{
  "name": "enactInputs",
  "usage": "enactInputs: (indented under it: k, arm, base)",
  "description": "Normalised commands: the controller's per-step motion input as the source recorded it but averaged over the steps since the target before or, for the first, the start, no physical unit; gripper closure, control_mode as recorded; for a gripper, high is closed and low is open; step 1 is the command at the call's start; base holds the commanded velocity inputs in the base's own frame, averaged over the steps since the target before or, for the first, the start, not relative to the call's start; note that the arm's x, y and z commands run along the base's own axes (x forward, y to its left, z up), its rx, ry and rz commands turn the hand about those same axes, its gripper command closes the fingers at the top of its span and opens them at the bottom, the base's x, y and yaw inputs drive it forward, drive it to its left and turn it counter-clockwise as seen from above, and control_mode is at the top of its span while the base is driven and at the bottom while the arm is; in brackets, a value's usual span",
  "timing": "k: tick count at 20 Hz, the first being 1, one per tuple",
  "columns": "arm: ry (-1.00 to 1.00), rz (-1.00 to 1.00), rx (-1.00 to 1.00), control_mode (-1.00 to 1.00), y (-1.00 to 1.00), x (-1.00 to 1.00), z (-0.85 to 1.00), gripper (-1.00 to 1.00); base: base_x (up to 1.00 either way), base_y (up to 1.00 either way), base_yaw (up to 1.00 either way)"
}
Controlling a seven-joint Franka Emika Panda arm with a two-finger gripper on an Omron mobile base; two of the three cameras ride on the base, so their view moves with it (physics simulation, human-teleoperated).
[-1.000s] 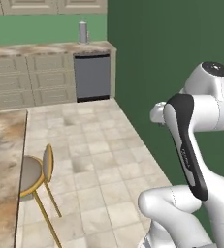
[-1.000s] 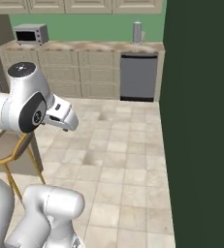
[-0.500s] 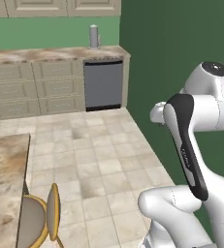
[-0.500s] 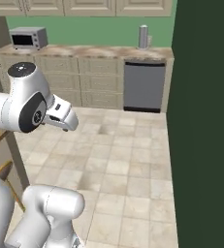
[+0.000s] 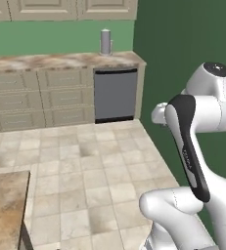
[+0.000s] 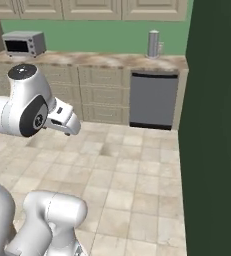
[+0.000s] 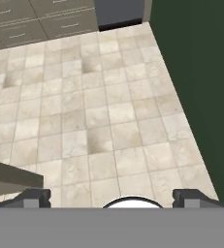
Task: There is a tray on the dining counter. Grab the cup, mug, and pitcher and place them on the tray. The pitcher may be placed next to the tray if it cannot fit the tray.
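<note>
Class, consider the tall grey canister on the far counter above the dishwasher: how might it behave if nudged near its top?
The grey canister stands upright, tall and narrow, so it would probably tip rather than slide. Being round, it might then roll along the counter. Its weight cannot be judged from here.

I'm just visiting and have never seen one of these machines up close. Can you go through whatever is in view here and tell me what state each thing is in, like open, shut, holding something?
Claw: open wide, holding nothing, hanging over the tiled floor.
Dishwasher: door shut.
Drawers: all shut.
Upper cabinets: doors shut.
Toaster oven: door shut, sitting on the back counter.
Grey canister: upright on the back counter.
Dining counter: only a bare corner visible.
</note>
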Motion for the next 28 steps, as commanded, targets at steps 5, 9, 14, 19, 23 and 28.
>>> enactInputs:
  k: [5, 9, 14, 19, 23, 28]
  arm:
    - [0.0, 0.0, 0.0, 1.0, 0.0, 0.0, 0.0, -1.0]
    - [0.0, 0.0, 0.0, 1.0, 0.0, 0.0, 0.0, -1.0]
    - [0.0, 0.0, 0.0, 1.0, 0.0, 0.0, 0.0, -1.0]
    - [0.0, 0.0, 0.0, 1.0, 0.0, 0.0, 0.0, -1.0]
    - [0.0, 0.0, 0.0, 1.0, 0.0, 0.0, 0.0, -1.0]
    - [0.0, 0.0, 0.0, 1.0, 0.0, 0.0, 0.0, -1.0]
  base:
    - [0.98, 0.08, 0.11]
    - [0.9, 0.19, 0.16]
    - [0.48, 0.1, 0.29]
    - [0.08, 0.0, 0.44]
    - [0.15, 0.08, 0.52]
    - [0.44, 0.05, 0.52]
